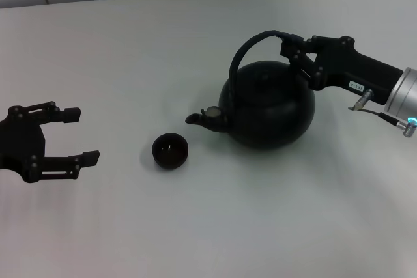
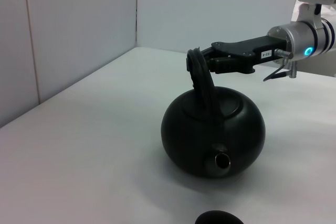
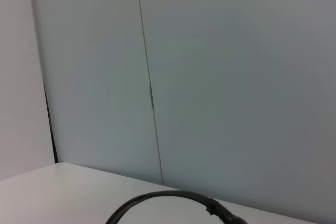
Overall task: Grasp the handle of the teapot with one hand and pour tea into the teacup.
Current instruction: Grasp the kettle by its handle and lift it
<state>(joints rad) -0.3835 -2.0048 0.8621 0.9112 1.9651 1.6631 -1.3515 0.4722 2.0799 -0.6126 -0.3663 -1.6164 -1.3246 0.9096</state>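
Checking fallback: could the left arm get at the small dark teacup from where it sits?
Probably yes. The left gripper is open and faces the small round dark teacup across bare white table; the round matte black teapot lies beyond it.

- Light was even and diffuse, fairly bright on the white table.
- The teapot cast only a faint, soft shadow.
- Its matte black body showed weak sheen, little detail.
- No glare; focus was adequate throughout.

Only the handle arc visible from the right wrist; teacup cropped by the left wrist view's edge.
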